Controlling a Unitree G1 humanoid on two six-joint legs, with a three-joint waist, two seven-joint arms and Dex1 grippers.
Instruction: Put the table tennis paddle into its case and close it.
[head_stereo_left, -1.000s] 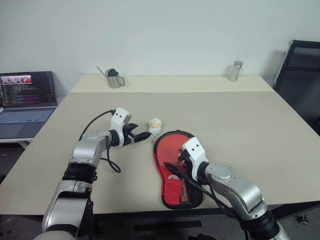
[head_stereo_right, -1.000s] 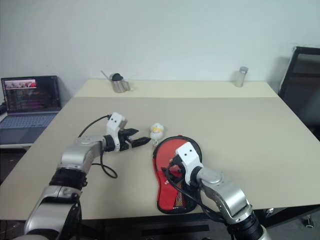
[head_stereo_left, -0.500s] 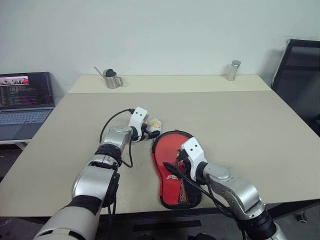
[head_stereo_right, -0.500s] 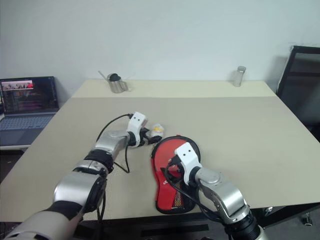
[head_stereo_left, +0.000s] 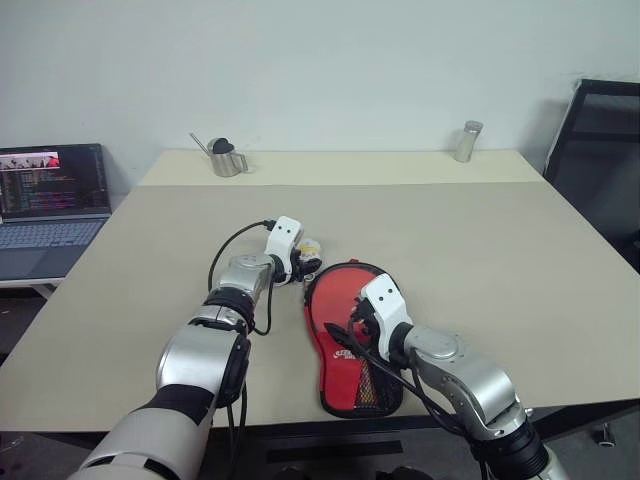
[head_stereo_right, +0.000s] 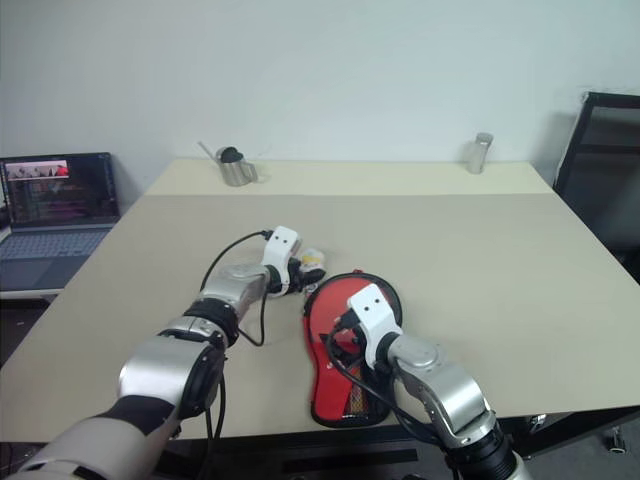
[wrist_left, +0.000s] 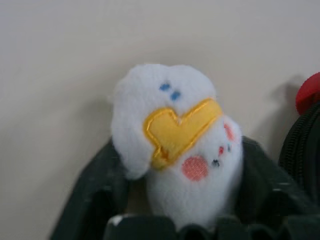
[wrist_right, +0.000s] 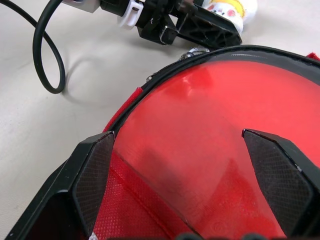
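Already the table tennis paddle (wrist_right: 210, 130) is lying in the unzipped case (head_stereo_left: 345, 375); left gripper (wrist_left: 175, 200) is closing around a plush toy (wrist_left: 175, 150), right gripper (wrist_right: 190, 175) is spreading wide.

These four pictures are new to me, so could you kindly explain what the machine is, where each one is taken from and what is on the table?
It is a two-armed humanoid robot. Two pictures come from cameras in its head, looking down over a beige table; the other two come from cameras on its wrists. The left gripper has its fingers on either side of a small white plush toy. The right gripper is open over the red face of a table tennis paddle, which lies in its red and black case. At the far edge stand a small metal jug and a metal shaker; a laptop sits beside the table.
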